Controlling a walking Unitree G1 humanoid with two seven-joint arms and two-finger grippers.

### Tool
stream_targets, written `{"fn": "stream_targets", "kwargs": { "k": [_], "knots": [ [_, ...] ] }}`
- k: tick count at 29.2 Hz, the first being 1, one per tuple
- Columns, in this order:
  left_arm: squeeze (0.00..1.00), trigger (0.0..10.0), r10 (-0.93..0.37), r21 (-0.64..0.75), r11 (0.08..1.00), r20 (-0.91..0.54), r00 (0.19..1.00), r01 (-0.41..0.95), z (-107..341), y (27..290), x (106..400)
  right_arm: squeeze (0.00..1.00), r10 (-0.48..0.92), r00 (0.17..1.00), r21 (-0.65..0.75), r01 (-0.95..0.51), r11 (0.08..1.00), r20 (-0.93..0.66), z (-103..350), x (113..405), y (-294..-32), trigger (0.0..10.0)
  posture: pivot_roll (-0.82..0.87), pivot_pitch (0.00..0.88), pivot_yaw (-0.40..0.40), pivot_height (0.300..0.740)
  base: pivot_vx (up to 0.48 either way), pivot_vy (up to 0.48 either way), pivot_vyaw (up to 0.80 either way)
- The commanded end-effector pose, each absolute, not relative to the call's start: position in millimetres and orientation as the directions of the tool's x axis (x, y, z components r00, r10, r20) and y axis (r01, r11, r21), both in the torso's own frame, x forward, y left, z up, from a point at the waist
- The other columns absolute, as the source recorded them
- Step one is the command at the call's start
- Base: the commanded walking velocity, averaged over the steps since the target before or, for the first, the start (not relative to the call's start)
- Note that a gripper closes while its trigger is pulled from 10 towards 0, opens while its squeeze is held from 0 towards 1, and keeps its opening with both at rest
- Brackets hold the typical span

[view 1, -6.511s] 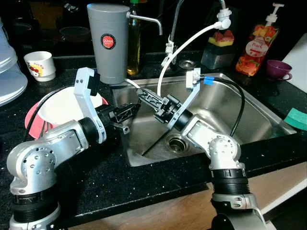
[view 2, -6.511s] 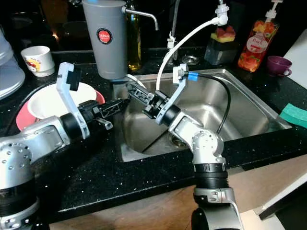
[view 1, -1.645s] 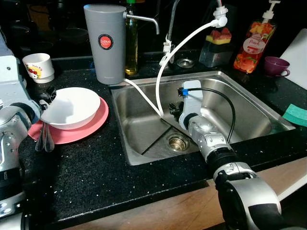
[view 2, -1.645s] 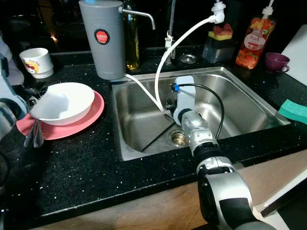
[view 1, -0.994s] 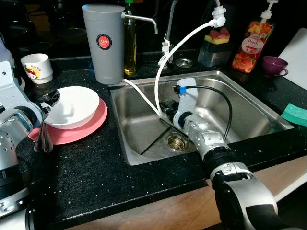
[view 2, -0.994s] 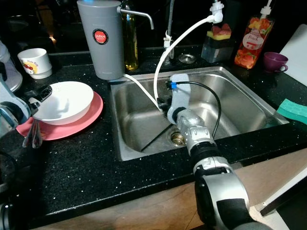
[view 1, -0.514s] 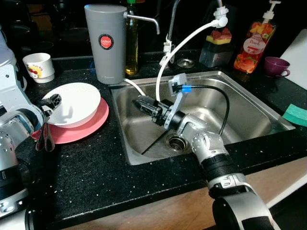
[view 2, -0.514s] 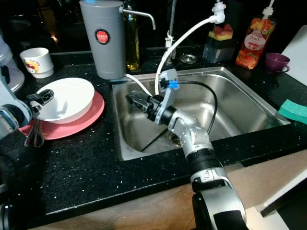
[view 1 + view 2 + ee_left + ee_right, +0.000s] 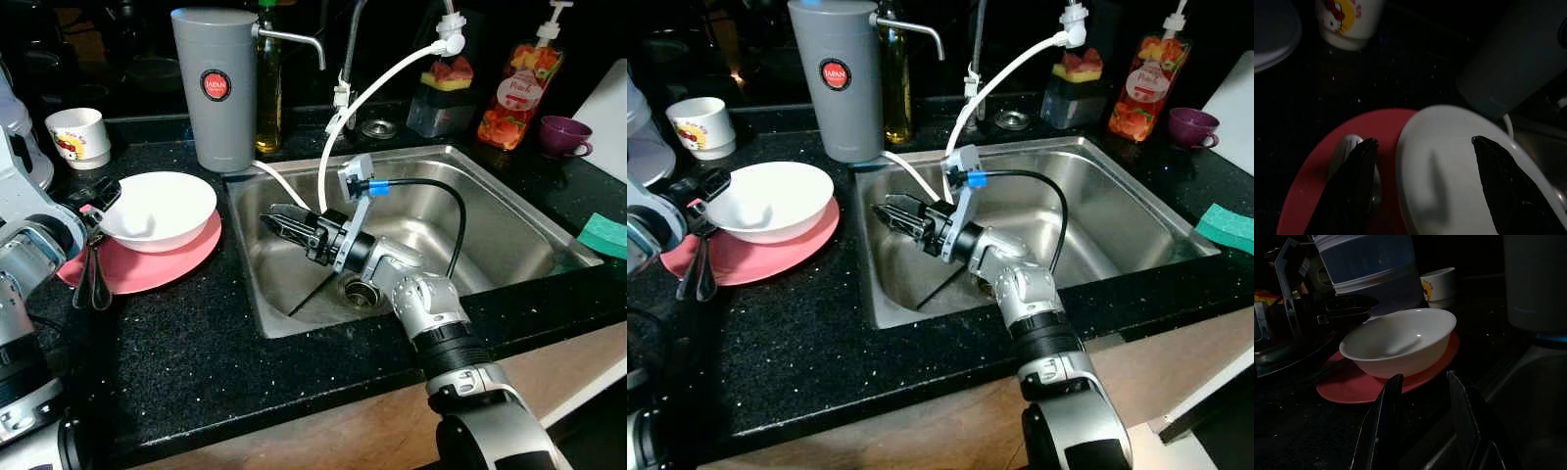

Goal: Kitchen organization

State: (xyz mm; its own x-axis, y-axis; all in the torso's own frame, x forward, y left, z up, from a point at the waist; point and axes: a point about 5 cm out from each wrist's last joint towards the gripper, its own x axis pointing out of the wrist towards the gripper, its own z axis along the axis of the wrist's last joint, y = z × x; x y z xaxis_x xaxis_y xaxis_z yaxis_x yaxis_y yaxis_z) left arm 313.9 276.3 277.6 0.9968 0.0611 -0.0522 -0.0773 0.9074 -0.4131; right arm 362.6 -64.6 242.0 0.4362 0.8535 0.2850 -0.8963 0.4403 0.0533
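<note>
At your 10 o'clock the cartoon mug (image 9: 80, 135) stands behind the white bowl (image 9: 157, 210), which sits on the pink plate (image 9: 147, 269) with a spoon (image 9: 1349, 147) beside it; the grey dispenser (image 9: 217, 86) stands at 11 o'clock. Your left gripper (image 9: 1425, 188) straddles the bowl's near rim, jaws wide, gripping nothing. Your right gripper (image 9: 893, 214) hovers over the sink (image 9: 509, 220), pointing to 9 o'clock at the bowl, jaws narrowly parted and empty.

The sink (image 9: 509, 211) at centre is brushed steel with a dull sheen. The counter (image 9: 196, 333) is glossy black stone with pale flecks. At left, the white bowl (image 9: 157, 208) looks glazed and smooth; the red plate (image 9: 147, 269) under it is matt.
</note>
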Motion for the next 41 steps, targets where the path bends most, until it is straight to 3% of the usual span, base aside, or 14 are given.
{"fn": "stream_targets", "kwargs": {
  "k": [1,8,27,28,29,41],
  "knots": [
    [0.00,10.0,0.068,-0.416,0.907,-0.020,0.998,-0.070,283,276,312,0.00,0.857,0.431,0.063,-0.900,0.431,0.284,240,361,-66,10.0,0.04,0.069,-0.018,0.740,0.000,0.000,0.00],
    [0.00,10.0,0.059,-0.474,0.872,-0.145,0.988,-0.121,263,277,313,0.00,0.861,0.427,0.061,-0.902,0.428,0.277,240,360,-67,10.0,0.04,0.070,-0.017,0.740,0.000,0.000,0.00],
    [0.00,9.8,0.031,-0.490,0.864,-0.178,0.984,-0.116,257,275,316,0.00,0.881,0.391,0.054,-0.919,0.391,0.267,241,355,-65,10.0,0.04,0.071,-0.018,0.740,0.000,0.000,0.00],
    [0.00,4.4,0.029,-0.492,0.863,-0.179,0.983,-0.115,257,275,317,0.00,0.881,0.391,0.054,-0.919,0.391,0.266,241,355,-65,10.0,0.04,0.071,-0.019,0.740,0.000,0.000,0.00],
    [0.00,0.0,0.028,-0.493,0.862,-0.179,0.983,-0.114,257,275,317,0.00,0.881,0.391,0.054,-0.918,0.392,0.265,241,355,-65,10.0,0.04,0.071,-0.019,0.740,0.000,0.000,0.00],
    [0.00,0.0,0.021,-0.501,0.860,-0.167,0.986,-0.103,259,275,318,0.00,0.881,0.394,0.052,-0.917,0.395,0.261,242,355,-65,10.0,0.04,0.072,-0.019,0.740,0.000,0.000,0.00]
  ]
}}
